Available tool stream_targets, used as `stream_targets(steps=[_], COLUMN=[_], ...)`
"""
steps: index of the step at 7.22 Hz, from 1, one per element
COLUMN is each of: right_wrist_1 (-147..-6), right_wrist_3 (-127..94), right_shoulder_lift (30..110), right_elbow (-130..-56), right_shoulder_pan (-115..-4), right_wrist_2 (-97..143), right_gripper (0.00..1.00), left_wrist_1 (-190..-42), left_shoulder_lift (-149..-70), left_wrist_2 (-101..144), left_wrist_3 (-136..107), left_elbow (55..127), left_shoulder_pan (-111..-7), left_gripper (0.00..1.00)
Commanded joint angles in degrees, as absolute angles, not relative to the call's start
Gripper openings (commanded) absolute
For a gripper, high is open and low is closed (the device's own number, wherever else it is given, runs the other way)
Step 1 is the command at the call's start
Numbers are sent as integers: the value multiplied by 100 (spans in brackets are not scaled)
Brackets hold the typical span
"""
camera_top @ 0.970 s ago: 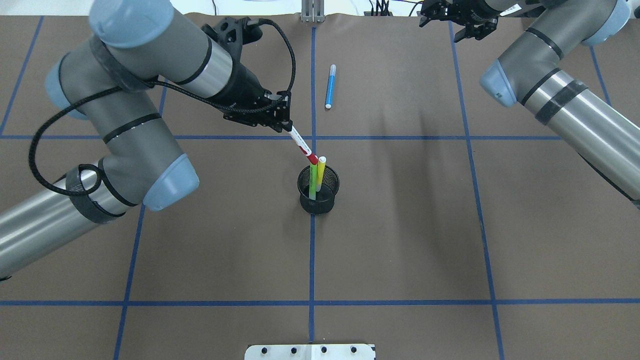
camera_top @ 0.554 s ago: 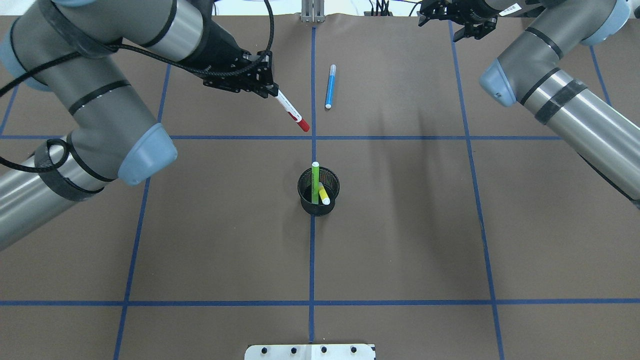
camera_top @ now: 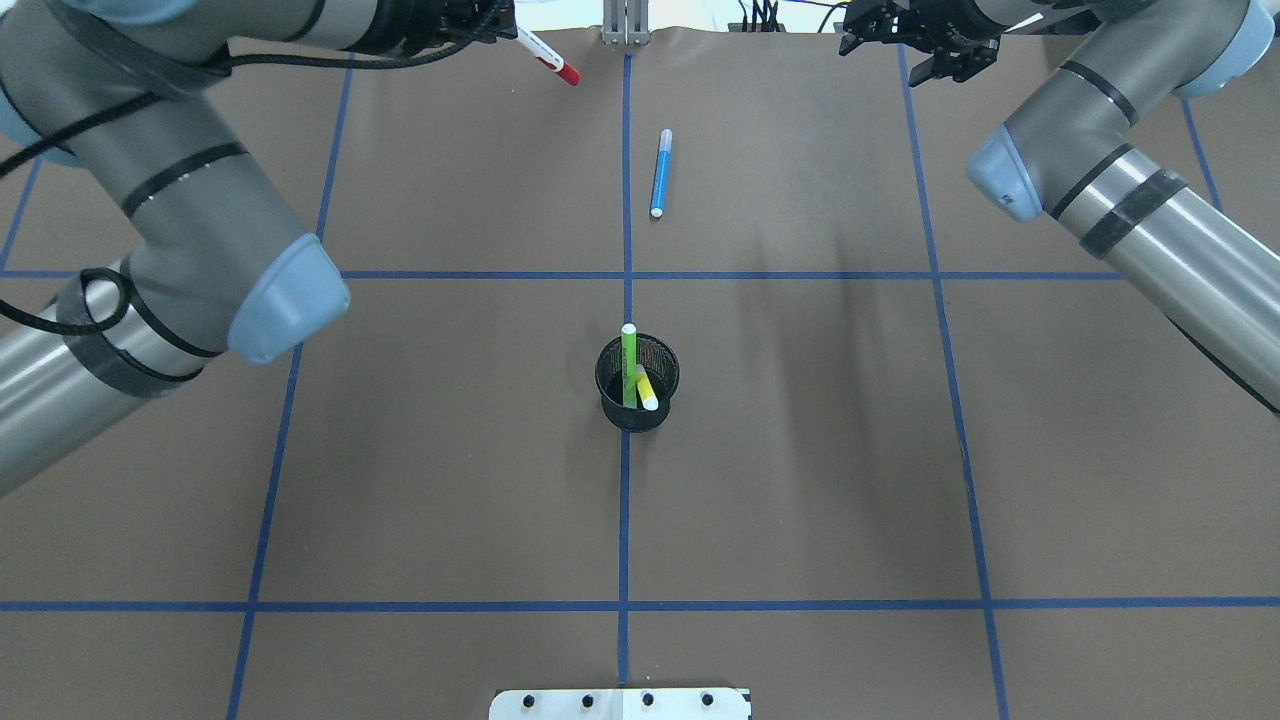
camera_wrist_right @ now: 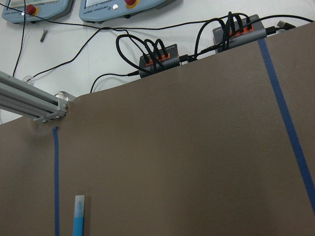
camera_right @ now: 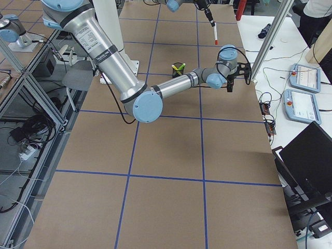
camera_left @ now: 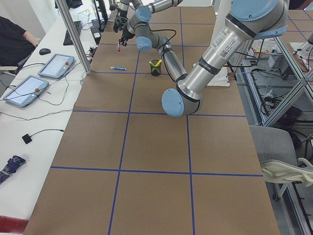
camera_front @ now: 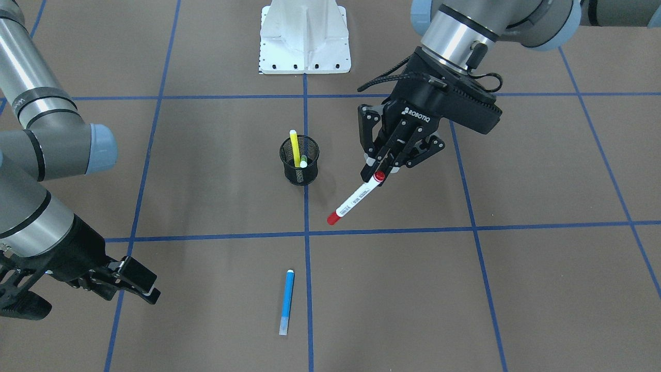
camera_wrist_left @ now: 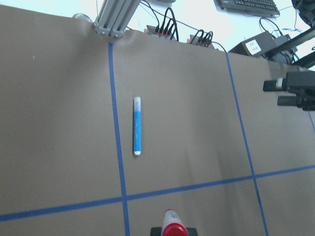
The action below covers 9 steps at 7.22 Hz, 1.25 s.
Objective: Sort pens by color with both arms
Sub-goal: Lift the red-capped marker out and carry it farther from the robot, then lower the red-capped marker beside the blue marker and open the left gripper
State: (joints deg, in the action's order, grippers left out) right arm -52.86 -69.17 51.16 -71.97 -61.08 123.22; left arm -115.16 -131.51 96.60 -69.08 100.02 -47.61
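My left gripper (camera_front: 378, 166) is shut on the top end of the white-barrelled, red-ended pen (camera_front: 356, 197), which hangs tilted above the table. The overhead view shows this pen (camera_top: 548, 58) near the far edge, left of the centre line. A blue pen (camera_top: 659, 172) lies flat on the table just right of the centre line, and also shows below in the left wrist view (camera_wrist_left: 137, 127). The green pen (camera_top: 629, 362) and the yellow pen (camera_top: 648, 390) stand in the black mesh cup (camera_top: 660, 362). My right gripper (camera_top: 890, 55) hovers open and empty at the far right.
The white pedestal base (camera_front: 304, 36) sits at the robot's side of the table. An aluminium post (camera_top: 625, 25) and cable hubs (camera_wrist_right: 157, 56) line the far edge. Control tablets (camera_left: 54, 66) and a seated person (camera_left: 14, 44) are beyond it.
My left arm lifted the red-ended pen away from the cup and carried it toward the far edge. The yellow pen tipped over inside the cup. The right arm stayed put.
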Motion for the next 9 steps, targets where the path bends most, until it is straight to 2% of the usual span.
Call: stream_targets(steps=[1,3,5,6,9], right_wrist_1=[-5274,-5265,-5265,-5265,-5282], right_wrist_3=[-6917,-6917,-6917,-6926,-6926], right_shoulder_lift=[5124,5150,5159,5150,5168], right_elbow=[-7216,-7225,-7225,-7225,-7268], right_shoulder_pan=[-6108,-6143,-6161,-6161,-6161], right_wrist_2=[12331,12349,12340,12340,12331], right_gripper=[100,100,100,100,100], left_wrist_1=[-12247,-13163,-13175,-13184,-13184], left_shoulder_lift=[-13157,-13192,-13271,-13559,-13772], left_wrist_2=[6396,5025,3715,3204,2971], left_wrist_3=[-6917,-6891,-6908,-6917,-7400], left_elbow=[9487,8695,8168,7721,6901], left_shoulder_pan=[-3461,-3016,-2796,-2638,-2409], left_gripper=[0,0,0,0,0])
